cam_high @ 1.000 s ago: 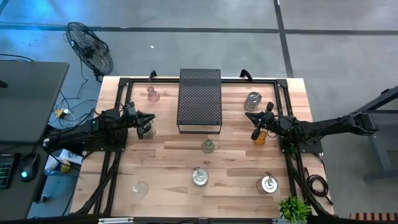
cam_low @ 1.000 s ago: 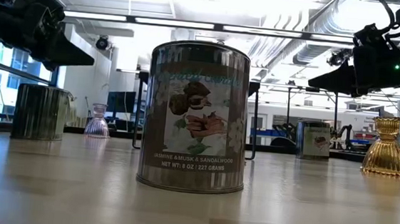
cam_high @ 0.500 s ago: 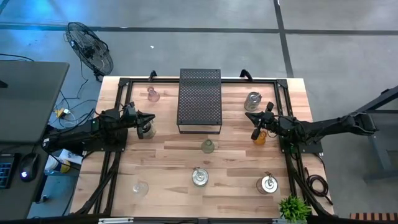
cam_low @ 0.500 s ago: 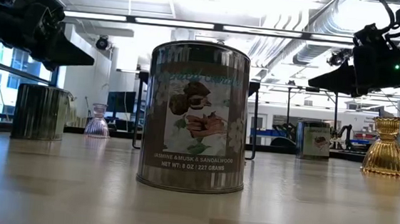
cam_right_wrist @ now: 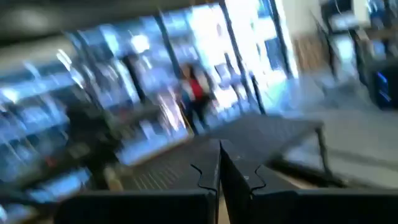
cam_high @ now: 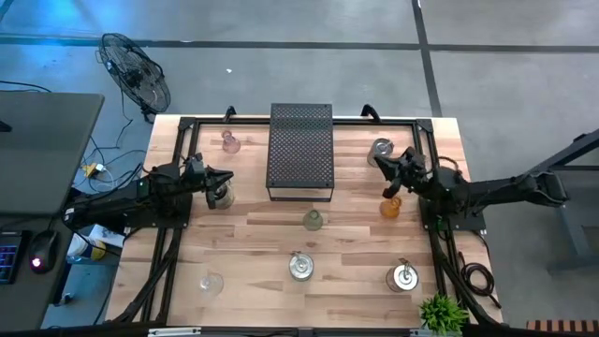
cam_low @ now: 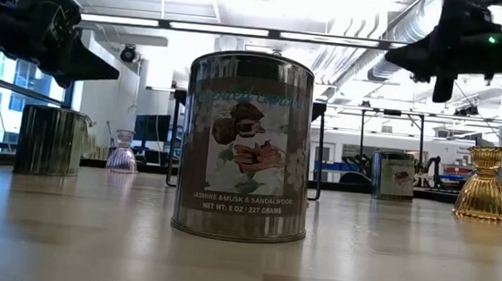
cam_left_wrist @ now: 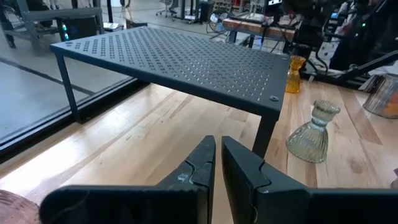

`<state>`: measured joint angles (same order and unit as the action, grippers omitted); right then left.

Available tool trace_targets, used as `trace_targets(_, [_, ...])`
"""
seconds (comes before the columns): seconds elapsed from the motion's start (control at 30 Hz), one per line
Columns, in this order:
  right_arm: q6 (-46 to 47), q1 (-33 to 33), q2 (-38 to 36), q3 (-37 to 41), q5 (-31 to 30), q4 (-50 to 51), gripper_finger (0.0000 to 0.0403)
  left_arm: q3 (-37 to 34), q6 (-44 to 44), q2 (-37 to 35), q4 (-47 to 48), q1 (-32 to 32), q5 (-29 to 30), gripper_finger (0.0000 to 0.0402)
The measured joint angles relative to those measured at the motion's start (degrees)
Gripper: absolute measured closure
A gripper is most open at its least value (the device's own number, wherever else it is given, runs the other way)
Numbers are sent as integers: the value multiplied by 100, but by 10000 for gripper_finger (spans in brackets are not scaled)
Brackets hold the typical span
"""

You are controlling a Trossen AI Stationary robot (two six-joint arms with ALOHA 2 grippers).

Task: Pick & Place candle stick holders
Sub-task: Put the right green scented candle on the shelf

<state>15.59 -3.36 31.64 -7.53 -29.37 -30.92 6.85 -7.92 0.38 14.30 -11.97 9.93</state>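
Over the wooden table (cam_high: 253, 239), I have both arms hovering, nothing held.
Left gripper (cam_high: 227, 179) nearly closed, above a silvery tin (cam_high: 222, 197); black perforated box (cam_high: 300, 150) centre; right gripper (cam_high: 375, 159) fully closed, by the amber holder (cam_high: 390, 206).

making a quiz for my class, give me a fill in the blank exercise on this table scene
1. The amber holder stands on the table, not held, near the ____ gripper.
2. The black perforated box stands at the table's ____ edge, midway between the arms.
3. The right gripper's fingers are ____.
4. In the low view, the tin nearest the camera has a label reading jasmine, musk and ____.

Missing words: right; far; shut; sandalwood
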Motion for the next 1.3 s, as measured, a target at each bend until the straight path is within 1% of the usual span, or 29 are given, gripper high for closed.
trace_targets(0.1, [748,-318,197,-1098,-482,2778,403,0,-12,0,-4,-1,-70,376])
trace_targets(0.17, [1126,-646,418,-1882,-477,4441,403,0,121,23,-70,-2,-140,376])
trace_targets(0.23, [1253,-1071,696,-2538,-225,5599,403,4,159,48,-55,0,-186,376])
trace_targets(0.27, [1242,-1310,846,-2800,28,6105,403,4,135,48,0,-1,-226,376])
trace_targets(0.33, [1014,-1796,1176,-3178,588,6717,403,4,112,48,32,-2,-294,376])
trace_targets(0.43, [388,-2484,1702,-3452,1458,6958,403,4,17,50,-43,0,-251,376])
trace_targets(0.53, [-209,-3094,2286,-3566,2307,6919,403,4,23,50,-173,0,-276,376])
trace_targets(0.57, [-338,-3273,2486,-3596,2482,6931,402,4,15,48,-179,0,-278,376])
trace_targets(0.67, [-811,-3643,3032,-3775,2742,6981,389,4,15,52,-174,0,-282,376])
trace_targets(0.8, [-1507,-3724,3610,-4098,2843,7169,342,4,-12,50,-156,0,-293,378])
trace_targets(0.9, [-1982,-3724,4020,-4298,2843,7440,306,4,-115,51,-52,0,-294,394])
trace_targets(1.0, [-2368,-3693,4361,-4447,2669,7668,288,4,-138,51,-2,0,-290,398])
trace_targets(1.13, [-2694,-3610,4664,-4496,2326,7746,291,4,-138,52,-21,0,-163,400])
trace_targets(1.2, [-2724,-3584,4775,-4498,2192,7747,304,4,-138,51,-20,-1,-141,400])
trace_targets(1.3, [-2808,-3589,4916,-4520,2081,7718,335,4,-138,50,-21,-2,-110,401])
